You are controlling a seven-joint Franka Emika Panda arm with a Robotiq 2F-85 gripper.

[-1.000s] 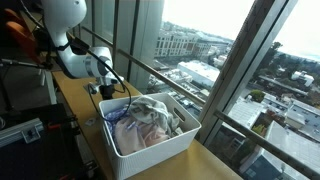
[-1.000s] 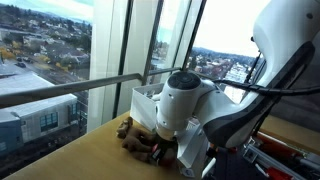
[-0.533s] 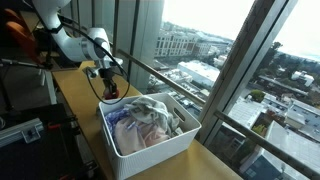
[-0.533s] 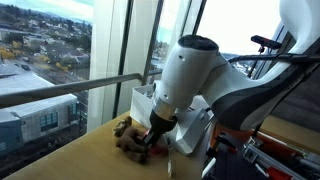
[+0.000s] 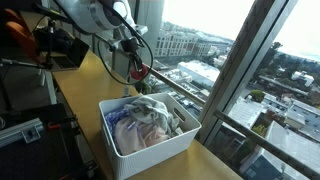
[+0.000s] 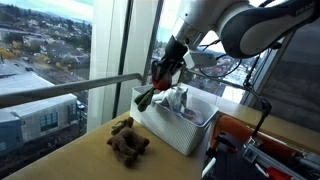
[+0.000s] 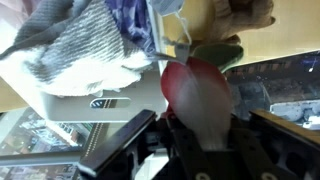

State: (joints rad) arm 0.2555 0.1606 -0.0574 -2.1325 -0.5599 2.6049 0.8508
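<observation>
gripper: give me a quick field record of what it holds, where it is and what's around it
gripper: shut on the red soft item, up in the air
held item: red soft item with a green end, hanging from the jaws
position: over one end of the white bin
white bin: on the wooden table, filled with crumpled cloth
brown plush toy: lying on the wooden table, apart from the bin
</observation>
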